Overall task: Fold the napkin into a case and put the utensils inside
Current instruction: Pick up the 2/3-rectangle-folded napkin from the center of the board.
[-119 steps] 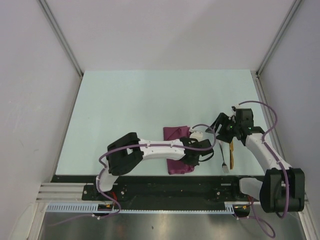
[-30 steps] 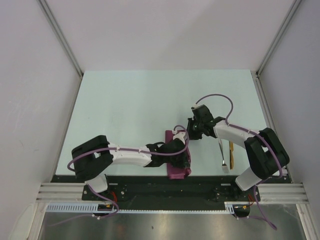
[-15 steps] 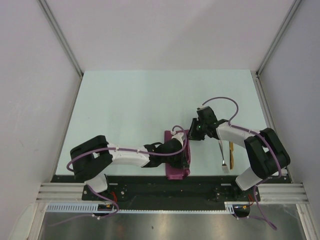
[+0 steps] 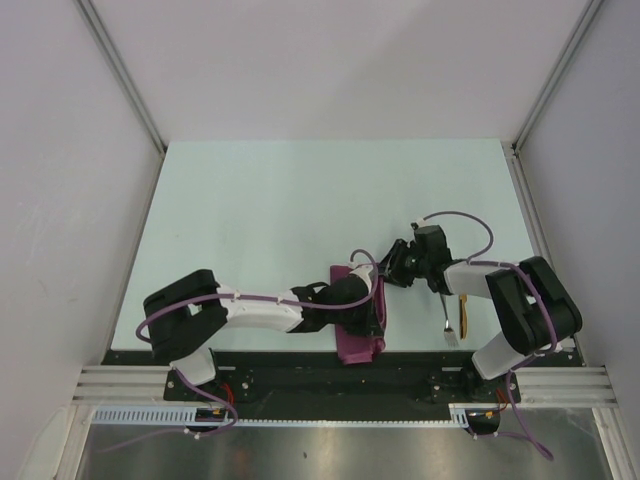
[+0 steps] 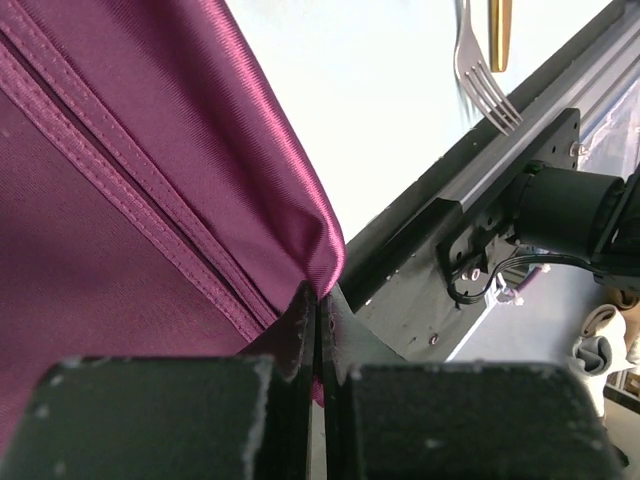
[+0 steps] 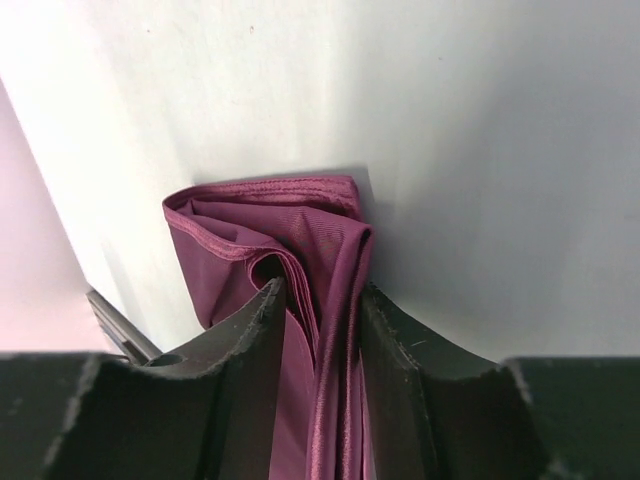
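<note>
The plum-magenta napkin [image 4: 355, 345] lies folded into a narrow oblong near the table's front edge, partly under my left arm. My left gripper [image 4: 374, 316] is shut on the napkin's glossy folded edge [image 5: 300, 215], at its near right side. At the napkin's far end, my right gripper [image 4: 393, 268] stands open. Several loose cloth layers [image 6: 300, 240] sit between its fingers [image 6: 400, 345]. The utensils lie side by side to the right, a silver fork [image 4: 447, 312] and a golden-yellow piece [image 4: 463, 305]. The left wrist view also shows the fork [image 5: 478, 70] and the golden piece [image 5: 500, 30].
A black mounting rail [image 4: 300, 372] runs along the table's near edge, just below the napkin, and shows close by in the left wrist view [image 5: 480, 190]. The pale green tabletop [image 4: 280, 200] stretches back to white walls and metal corner posts [image 4: 545, 95].
My right gripper's jaws have closed partway around the napkin's far end, and its wrist has shifted right and nearer. The left gripper keeps its hold.
</note>
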Controlling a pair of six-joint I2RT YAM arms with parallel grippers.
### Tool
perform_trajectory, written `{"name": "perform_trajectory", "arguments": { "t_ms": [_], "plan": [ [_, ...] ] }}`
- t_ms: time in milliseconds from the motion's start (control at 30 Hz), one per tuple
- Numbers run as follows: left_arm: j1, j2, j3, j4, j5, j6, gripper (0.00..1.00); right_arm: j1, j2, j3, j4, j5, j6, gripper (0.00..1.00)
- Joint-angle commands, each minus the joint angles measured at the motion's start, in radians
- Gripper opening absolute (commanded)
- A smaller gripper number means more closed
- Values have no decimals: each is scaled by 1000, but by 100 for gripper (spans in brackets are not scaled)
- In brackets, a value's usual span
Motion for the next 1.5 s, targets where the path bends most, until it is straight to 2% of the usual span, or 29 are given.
{"name": "perform_trajectory", "arguments": {
  "t_ms": [0, 133, 367, 433, 567, 833, 933, 967, 1000, 1133, 1167, 1233, 1267, 1367, 1467],
  "plan": [
    [-1, 6, 43, 4, 16, 28, 0, -8, 12, -53, 125, 18, 32, 38],
    [-1, 14, 43, 1, 15, 16, 0, -8, -6, -76, 135, 30, 14, 36],
    [2, 34, 45, 18, 25, 2, 0, -8, -90, -186, 217, 74, 41, 39],
    [2, 40, 45, 25, 36, -4, 0, -6, -78, -194, 253, 87, 32, 39],
    [2, 40, 45, 22, 36, -5, 0, -5, -52, -212, 329, 97, 40, 30],
    [2, 37, 42, 27, 39, -5, 0, -5, 0, -271, 505, 116, 50, 28],
    [2, 45, 46, 31, 41, -7, 0, -2, 29, -292, 588, 110, 60, 15],
    [2, 46, 46, 36, 42, -7, 0, -2, 37, -292, 602, 108, 57, 4],
    [2, 46, 48, 41, 45, -5, 0, 0, 44, -290, 623, 105, 40, 0],
    [6, 46, 56, 33, 31, 2, 12, -14, 61, -300, 701, 78, 18, 0],
    [12, 46, 56, 31, 30, 4, 20, -15, 60, -297, 703, 79, 14, 0],
    [15, 48, 54, 30, 38, 7, 28, -15, 49, -289, 705, 81, -5, 0],
    [18, 49, 54, 28, 42, 12, 37, -15, 43, -281, 702, 85, -11, 0],
    [22, 34, 54, 18, 42, 31, 57, -11, 16, -251, 640, 102, -46, 0],
    [37, -39, 68, -34, 16, 90, 67, -3, -14, -223, 593, 120, -84, 0]
  ]
}}
